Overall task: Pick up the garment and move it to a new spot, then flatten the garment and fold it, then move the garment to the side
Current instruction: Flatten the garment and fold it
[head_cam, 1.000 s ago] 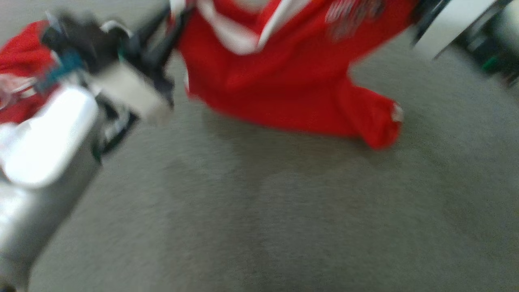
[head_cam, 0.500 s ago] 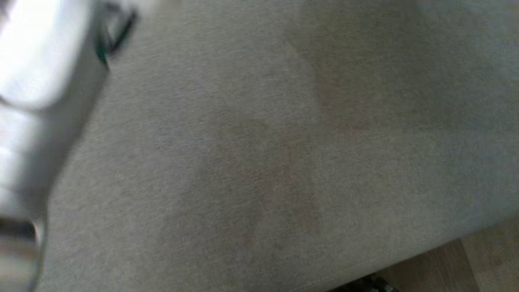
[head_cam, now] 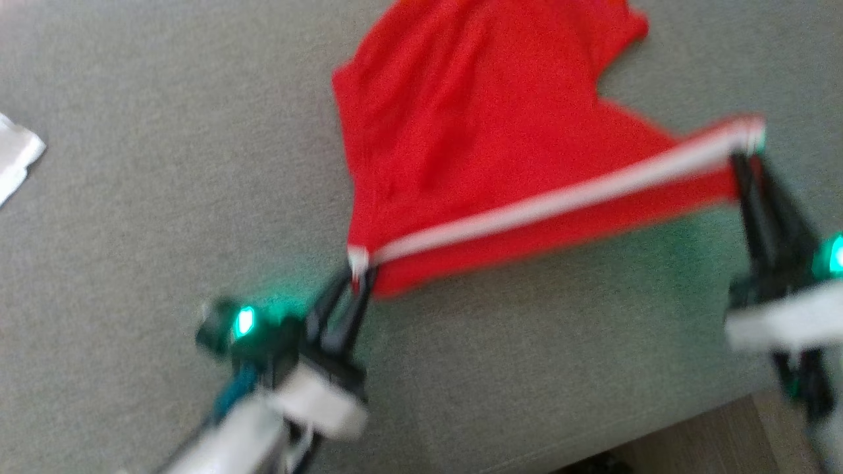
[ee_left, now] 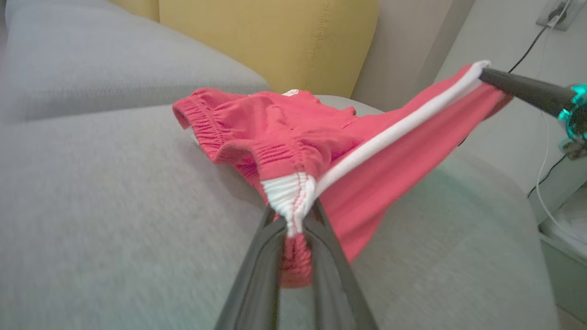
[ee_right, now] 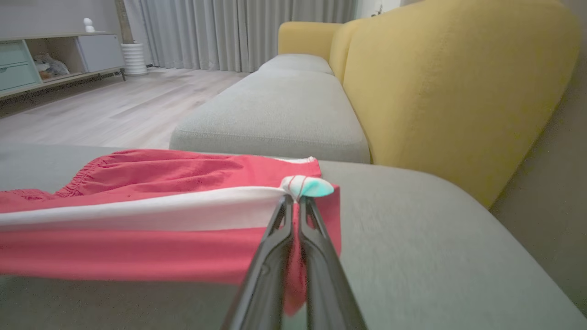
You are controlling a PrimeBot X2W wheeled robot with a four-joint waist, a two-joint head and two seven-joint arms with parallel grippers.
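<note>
The garment (head_cam: 474,138) is a pair of red shorts with a white side stripe and an elastic waistband, spread over the grey sofa cushion (head_cam: 164,197). My left gripper (head_cam: 359,270) is shut on the waistband end of the stripe (ee_left: 293,201). My right gripper (head_cam: 747,148) is shut on the stripe's other end (ee_right: 300,188). The striped edge is pulled taut between the two grippers and lifted off the cushion, while the rest of the garment (ee_left: 257,123) lies on the seat beyond. The garment (ee_right: 151,174) also shows in the right wrist view.
A white cloth (head_cam: 16,161) lies at the cushion's left edge. The yellow sofa back (ee_right: 449,91) rises behind the seat. The cushion's front edge and wood floor (head_cam: 724,441) are at lower right. A cabinet (ee_right: 50,55) stands across the room.
The head camera has swung a lot between frames. Half a second ago it saw bare cushion; now it sees both grippers holding the striped edge stretched between them.
</note>
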